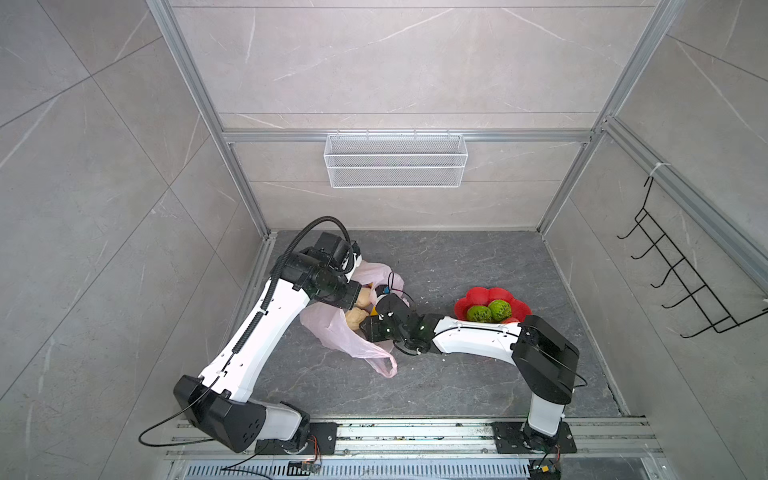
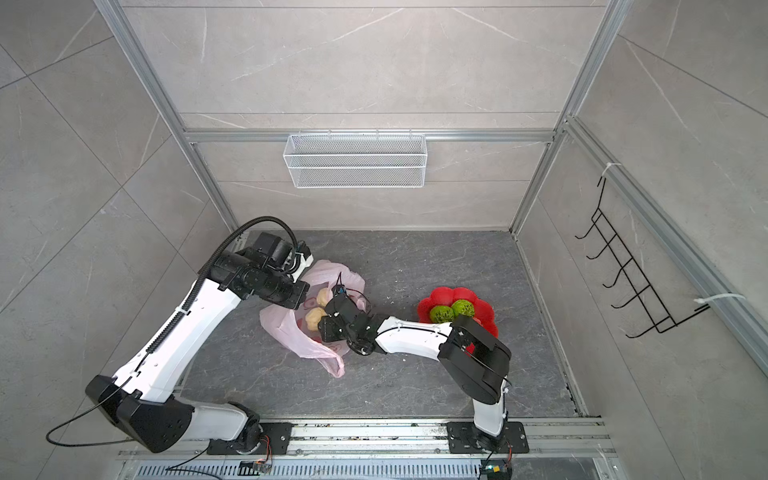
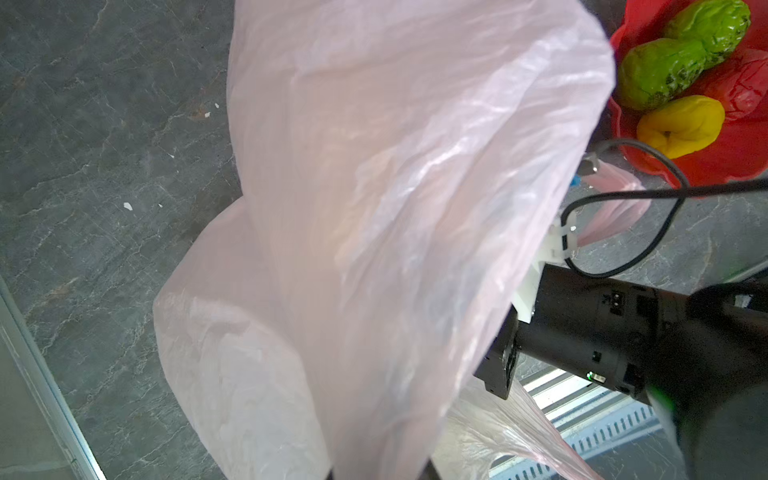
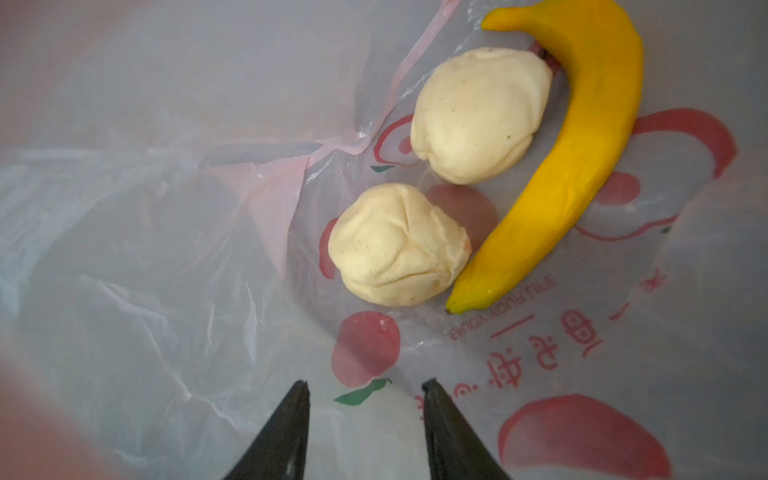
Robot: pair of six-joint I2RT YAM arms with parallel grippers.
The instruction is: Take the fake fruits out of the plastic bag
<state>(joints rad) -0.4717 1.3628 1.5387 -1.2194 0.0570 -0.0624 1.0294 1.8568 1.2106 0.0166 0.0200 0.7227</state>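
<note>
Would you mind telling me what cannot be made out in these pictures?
- Left gripper: left wrist view, its tips buried under the plastic bag.
- Yellow lump: both top views, hidden by the right arm.
- Banana: both top views, almost all under the right gripper.

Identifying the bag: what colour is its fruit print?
The print on the bag is red with small green leaves; right wrist view shows it best.

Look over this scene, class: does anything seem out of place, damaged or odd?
Small white flecks litter the dark tabletop beside the plastic bag, like stray chips. The two green fruits on the red plate look dented, with dark scuffs.
</note>
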